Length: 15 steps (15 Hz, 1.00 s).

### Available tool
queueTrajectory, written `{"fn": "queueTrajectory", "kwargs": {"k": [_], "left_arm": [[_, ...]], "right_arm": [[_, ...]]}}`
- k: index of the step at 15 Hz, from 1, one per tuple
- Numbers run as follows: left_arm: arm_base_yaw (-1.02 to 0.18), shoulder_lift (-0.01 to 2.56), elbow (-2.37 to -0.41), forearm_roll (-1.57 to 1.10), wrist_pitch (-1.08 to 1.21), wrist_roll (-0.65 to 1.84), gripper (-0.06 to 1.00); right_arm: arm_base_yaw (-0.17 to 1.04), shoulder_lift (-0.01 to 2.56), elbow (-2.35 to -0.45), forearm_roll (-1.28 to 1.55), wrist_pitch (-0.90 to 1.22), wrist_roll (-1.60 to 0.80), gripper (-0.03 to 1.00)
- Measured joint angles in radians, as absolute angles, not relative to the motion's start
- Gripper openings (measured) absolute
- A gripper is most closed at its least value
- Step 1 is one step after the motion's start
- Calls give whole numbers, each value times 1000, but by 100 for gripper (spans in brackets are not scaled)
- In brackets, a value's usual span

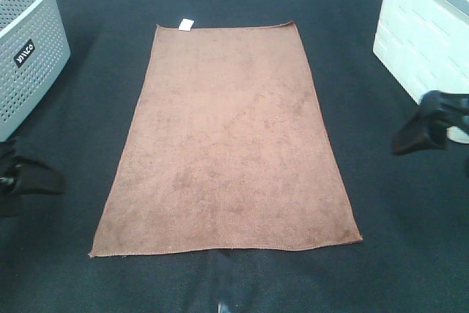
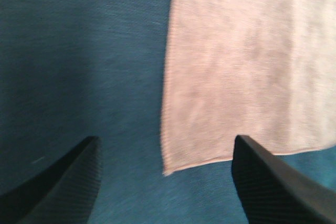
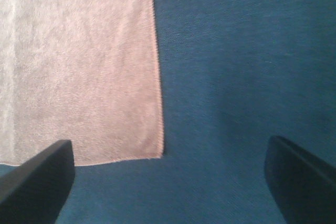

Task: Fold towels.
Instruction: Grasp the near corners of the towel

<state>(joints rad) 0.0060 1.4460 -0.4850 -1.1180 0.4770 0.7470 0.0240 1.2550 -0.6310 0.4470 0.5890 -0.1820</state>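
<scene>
At the middle of the counter [image 1: 381, 254] the towel [image 1: 227, 137] lies flat and fully spread in one layer. Its long axis runs away from the robot, and the white tag [image 1: 185, 25] sits at its far short edge. No fold, crease or lifted corner is noted. Finding: the task stands at its first step, the approach to the first grasp.

Left gripper [image 2: 165, 145] hangs off the towel's near left corner, jaws spread wide and empty. Its wrist view places that corner between the two fingers, below them. Right gripper [image 3: 168, 142] hangs off the towel's right long edge, likewise spread and empty. Its wrist view shows the near right corner closer to one finger than the other, so it is less well centred. Neither gripper touches the towel.

A basket [image 1: 29, 49] stands beyond the towel's far left corner and a white box [image 1: 421, 34] beyond its far right. Both are well apart from the cloth.

Assessment of next move: each gripper should descend on its own near corner and pinch the hem without gathering the counter's dark cover. Both should then lift together and carry the near edge to the far edge. An uneven lift would likely skew the fold.
</scene>
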Motion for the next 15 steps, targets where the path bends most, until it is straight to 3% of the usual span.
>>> {"fn": "queueTrajectory", "kwargs": {"k": [5,8,10,15], "left_arm": [[6,1730,-560,-1406,607,1037,67],[-14,1805,-587,-1423,619,1067,67],[-90,1865,-629,-1431,611,1064,67],[-184,1887,-653,-1460,536,1015,67]], "right_arm": [[24,1586,-644,722,575,-430,90],[25,1662,-645,840,565,-561,89],[73,1725,-645,937,540,-690,87],[121,1804,-666,1033,487,-726,81]]}}
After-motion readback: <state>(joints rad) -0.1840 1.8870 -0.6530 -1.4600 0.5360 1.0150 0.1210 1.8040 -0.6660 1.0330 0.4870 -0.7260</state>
